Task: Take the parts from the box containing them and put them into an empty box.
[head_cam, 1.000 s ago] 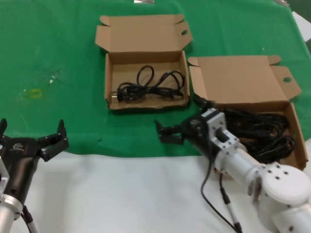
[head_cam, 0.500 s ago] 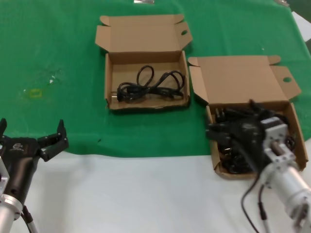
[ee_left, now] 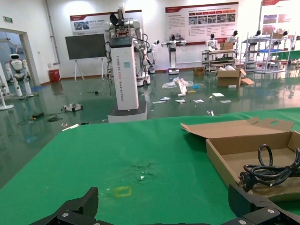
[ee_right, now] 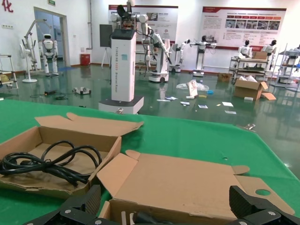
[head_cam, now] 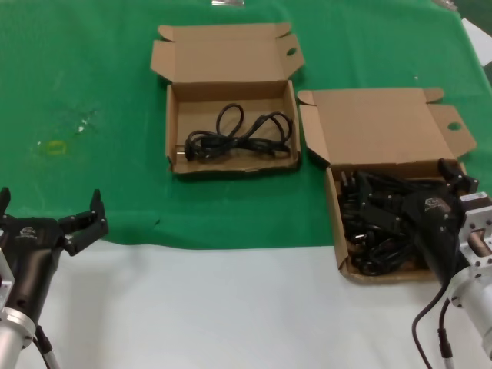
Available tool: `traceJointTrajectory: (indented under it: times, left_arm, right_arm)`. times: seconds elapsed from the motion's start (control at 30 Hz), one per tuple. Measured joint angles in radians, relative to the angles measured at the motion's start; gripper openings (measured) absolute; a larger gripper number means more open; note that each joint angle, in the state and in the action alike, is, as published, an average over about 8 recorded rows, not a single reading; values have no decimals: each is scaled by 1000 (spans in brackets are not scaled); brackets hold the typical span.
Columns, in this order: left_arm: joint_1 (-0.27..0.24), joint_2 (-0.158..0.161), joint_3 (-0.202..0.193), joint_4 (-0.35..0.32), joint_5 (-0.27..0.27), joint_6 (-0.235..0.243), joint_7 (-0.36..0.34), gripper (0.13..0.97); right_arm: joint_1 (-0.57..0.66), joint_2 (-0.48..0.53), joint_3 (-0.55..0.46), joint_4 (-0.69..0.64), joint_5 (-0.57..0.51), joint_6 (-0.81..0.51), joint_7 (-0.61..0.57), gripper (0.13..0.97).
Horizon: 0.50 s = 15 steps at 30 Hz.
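Two open brown cardboard boxes lie on the green cloth. The near right box is full of tangled black cables; its lid lies back flat. The far box holds a single coiled black cable, which the right wrist view also catches. My right gripper hovers over the full box, open, with nothing between its fingers. My left gripper is parked at the near left, open and empty.
A bare white table strip runs along the front of the green cloth. A small yellow mark sits on the cloth at the left. The far box shows at the edge of the left wrist view.
My right gripper has swung from in front of the far box to the right and now sits over the box full of cables. The left arm has not moved.
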Motion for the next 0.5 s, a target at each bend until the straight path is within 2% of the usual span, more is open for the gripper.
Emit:
traceJointTrajectory:
  times: [0.5]
  left_arm:
    - [0, 0, 0, 0, 0, 0, 0, 966]
  right_arm:
    - [0, 0, 0, 0, 0, 0, 0, 966]
